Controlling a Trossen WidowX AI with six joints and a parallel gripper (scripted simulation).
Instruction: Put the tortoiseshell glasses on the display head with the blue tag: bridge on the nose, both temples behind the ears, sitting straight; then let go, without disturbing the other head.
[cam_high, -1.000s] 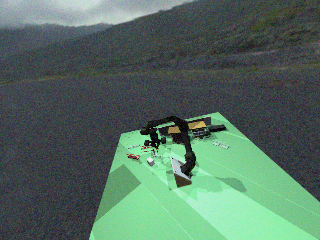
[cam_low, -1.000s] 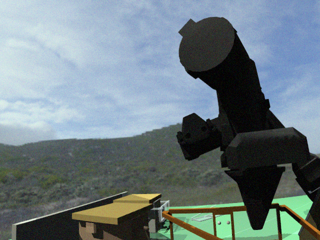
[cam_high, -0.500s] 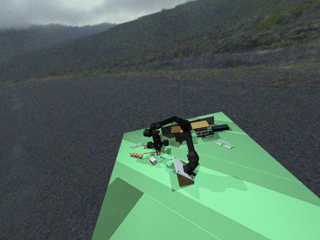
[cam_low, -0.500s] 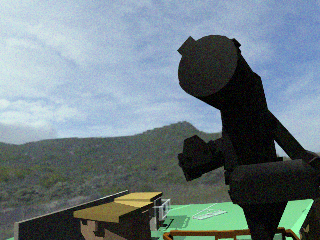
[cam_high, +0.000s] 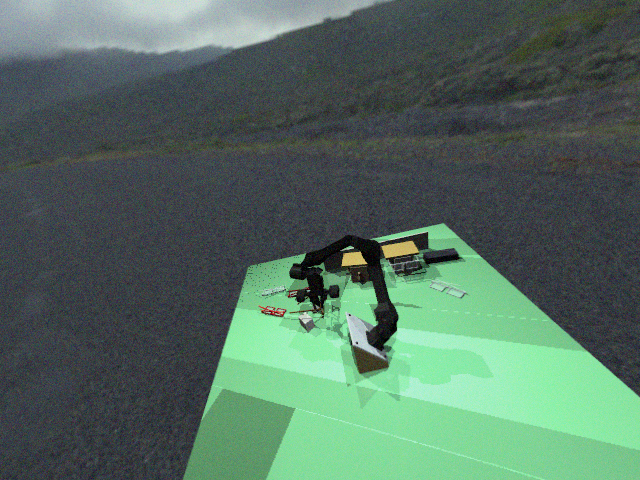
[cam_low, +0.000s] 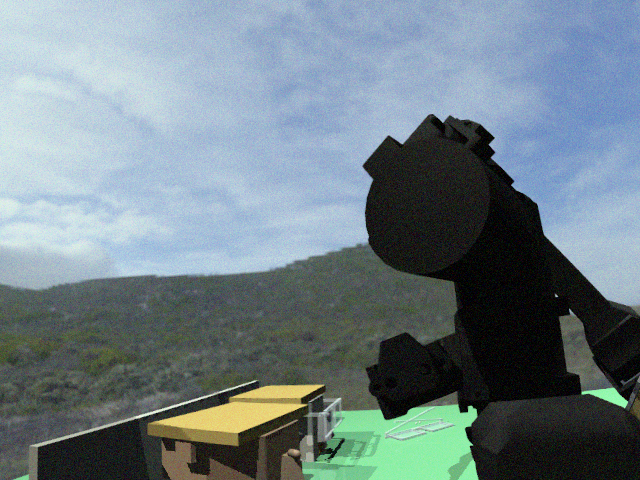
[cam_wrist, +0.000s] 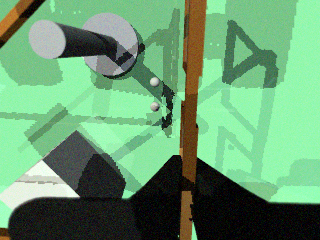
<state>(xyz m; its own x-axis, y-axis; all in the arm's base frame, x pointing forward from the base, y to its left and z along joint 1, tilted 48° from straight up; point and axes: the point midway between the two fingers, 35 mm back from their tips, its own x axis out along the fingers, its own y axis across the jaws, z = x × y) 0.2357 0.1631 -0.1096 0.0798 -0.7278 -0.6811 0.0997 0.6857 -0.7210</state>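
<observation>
My gripper (cam_high: 321, 311) (cam_wrist: 183, 163) is shut on the tortoiseshell glasses (cam_high: 306, 312) (cam_wrist: 190, 115) at their front frame. In the wrist view the frame runs top to bottom past the fingertips, and both temples reach out to the left. The glasses hang above the table, left of the heads in the top view. In the exterior view the fingertips and glasses are out of view. One brown head (cam_high: 358, 274) (cam_low: 206, 457) with a yellow top has a bare face. The other yellow-topped head (cam_high: 400, 250) (cam_low: 279, 393) has pale glasses in front of it. No blue tag is discernible.
A dark panel (cam_high: 422, 240) (cam_low: 87, 446) stands behind the heads. A black box (cam_high: 440, 255) lies beside them. Red glasses (cam_high: 272, 311), pale glasses (cam_high: 448, 288), a grey-white block (cam_high: 306, 321) (cam_wrist: 75, 157) and a post on a round base (cam_wrist: 120, 65) stand or lie on the table.
</observation>
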